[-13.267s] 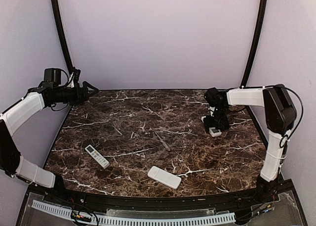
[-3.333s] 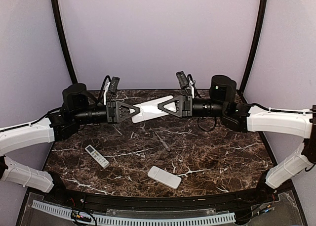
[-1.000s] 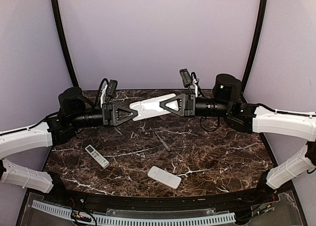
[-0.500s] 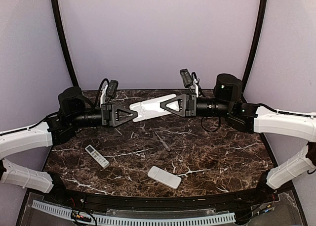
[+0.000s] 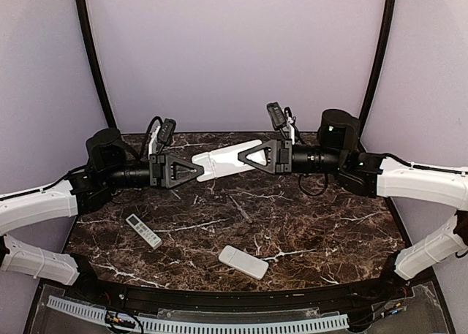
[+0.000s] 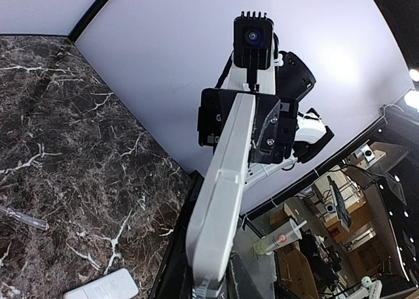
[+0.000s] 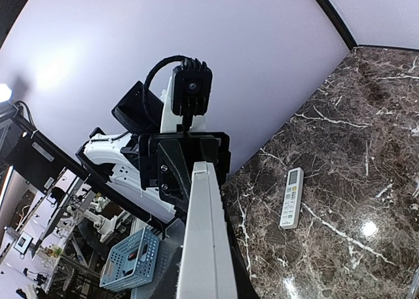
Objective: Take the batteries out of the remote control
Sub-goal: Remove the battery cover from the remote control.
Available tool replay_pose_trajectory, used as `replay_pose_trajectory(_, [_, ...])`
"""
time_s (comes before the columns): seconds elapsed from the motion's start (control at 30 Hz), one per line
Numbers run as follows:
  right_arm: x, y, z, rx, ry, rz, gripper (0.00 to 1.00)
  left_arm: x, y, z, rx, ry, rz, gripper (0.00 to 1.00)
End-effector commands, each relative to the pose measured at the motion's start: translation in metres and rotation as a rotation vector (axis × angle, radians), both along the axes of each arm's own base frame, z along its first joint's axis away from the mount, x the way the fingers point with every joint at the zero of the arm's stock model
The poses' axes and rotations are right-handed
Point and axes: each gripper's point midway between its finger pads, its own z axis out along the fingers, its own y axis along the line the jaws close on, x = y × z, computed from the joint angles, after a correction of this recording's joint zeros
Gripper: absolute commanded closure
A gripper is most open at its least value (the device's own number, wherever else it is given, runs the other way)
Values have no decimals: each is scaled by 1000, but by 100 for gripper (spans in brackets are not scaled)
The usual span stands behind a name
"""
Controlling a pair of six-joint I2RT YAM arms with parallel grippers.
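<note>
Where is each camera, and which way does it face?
Top: above and behind the arms, facing down at the table; both arms show, left hand and right hand gripping one remote.
Left wrist: on that wrist, looking along the remote at the right hand.
Right wrist: mirrored, looking at the left hand.
Shared: all show that remote.

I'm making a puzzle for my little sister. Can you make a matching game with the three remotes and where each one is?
Things:
1. long white remote
2. small remote with buttons
3. plain white remote

Places:
A. lying on the table near the middle of its front edge
B. lying on the left part of the table
C. held up in the air by the left gripper and the right gripper

Pairs: 1-C, 2-B, 3-A
</note>
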Motion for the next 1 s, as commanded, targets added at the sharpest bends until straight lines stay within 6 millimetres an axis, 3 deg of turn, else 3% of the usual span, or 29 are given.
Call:
replay_pose_trajectory(0.0, [22,-17,1,-9,-17,-101,100,7,12,9,-8,-21,55,87])
replay_pose_trajectory(0.33, [16,-1,-5,-10,3,-2,100,14,3,-2,13,13,38,78])
replay_pose_trajectory(0.53, [18,-2,-7,-20,5,-15,100,16,2,-4,16,15,42,69])
replay_pose_trajectory(0.97, [17,-2,-7,-19,8,-9,100,20,-1,-17,38,58,40,64])
